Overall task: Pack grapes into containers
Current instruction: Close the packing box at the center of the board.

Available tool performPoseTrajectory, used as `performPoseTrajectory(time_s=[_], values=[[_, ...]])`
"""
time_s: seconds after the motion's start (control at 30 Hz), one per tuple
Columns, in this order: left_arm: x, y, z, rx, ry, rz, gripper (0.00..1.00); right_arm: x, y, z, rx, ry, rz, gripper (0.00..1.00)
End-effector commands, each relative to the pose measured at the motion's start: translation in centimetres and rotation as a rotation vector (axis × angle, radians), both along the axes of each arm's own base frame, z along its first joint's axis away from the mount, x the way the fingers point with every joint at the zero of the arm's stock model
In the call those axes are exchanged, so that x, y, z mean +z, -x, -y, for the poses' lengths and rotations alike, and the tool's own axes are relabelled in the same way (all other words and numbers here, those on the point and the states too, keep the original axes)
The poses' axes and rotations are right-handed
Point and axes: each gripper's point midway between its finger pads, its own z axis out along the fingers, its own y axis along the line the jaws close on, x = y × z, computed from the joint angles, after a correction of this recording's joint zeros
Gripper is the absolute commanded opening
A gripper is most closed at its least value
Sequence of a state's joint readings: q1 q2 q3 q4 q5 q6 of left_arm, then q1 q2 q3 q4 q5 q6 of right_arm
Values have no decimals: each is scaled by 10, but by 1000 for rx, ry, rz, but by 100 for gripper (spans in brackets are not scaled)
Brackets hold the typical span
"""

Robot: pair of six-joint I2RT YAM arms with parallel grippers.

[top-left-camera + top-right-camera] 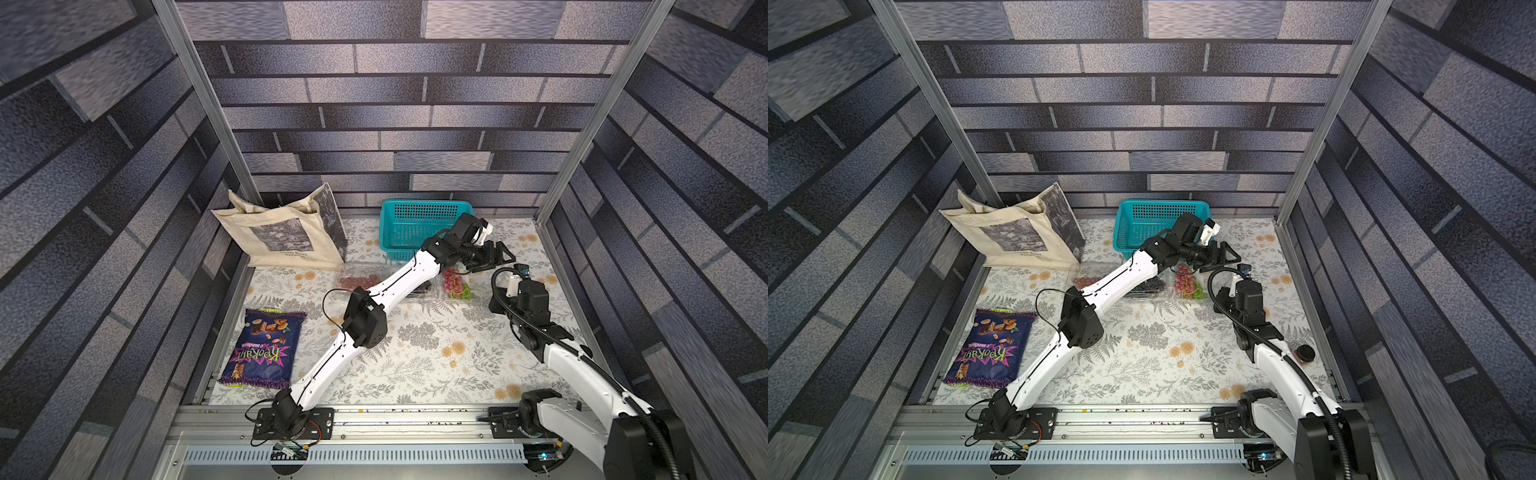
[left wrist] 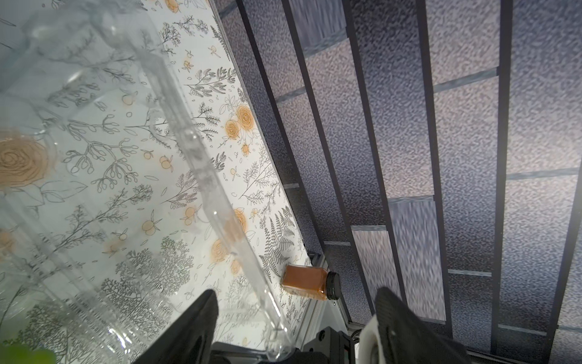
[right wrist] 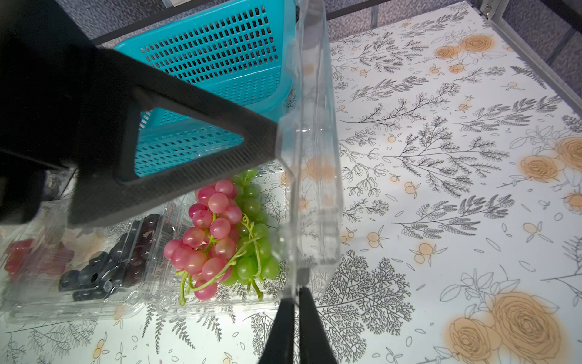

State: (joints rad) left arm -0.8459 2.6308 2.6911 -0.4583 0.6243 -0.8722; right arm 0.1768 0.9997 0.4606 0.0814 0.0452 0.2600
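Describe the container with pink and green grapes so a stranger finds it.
Before the teal basket, three clear clamshell containers line up. Yours is the end one, farthest from the tote bag: only it mixes pink and green grapes, and its lid stands open.

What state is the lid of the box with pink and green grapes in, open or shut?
Open. The lid stands upright beside the grapes, its edge pinched by the right fingers.
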Motion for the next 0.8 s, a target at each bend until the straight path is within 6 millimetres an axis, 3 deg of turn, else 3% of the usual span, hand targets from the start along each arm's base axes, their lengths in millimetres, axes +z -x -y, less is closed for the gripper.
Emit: performPoseTrajectory(time_s=[0.0,0.23,0.43,0.53,0.77], values=[[-17,-2,1,0,-24,-12,77,-2,2,-2,13,13,-6,8],[-21,-7,-1,3,-25,-8,61,-3,2,-3,16,16,-11,8],[-18,-11,-4,2,-18,3,59,-3,1,-4,19,17,-12,8],[-16,-12,-5,1,-9,3,49,-3,1,-5,24,19,-15,8],[-13,-13,-3,0,7,8,42,-4,3,-10,41,25,-21,8]])
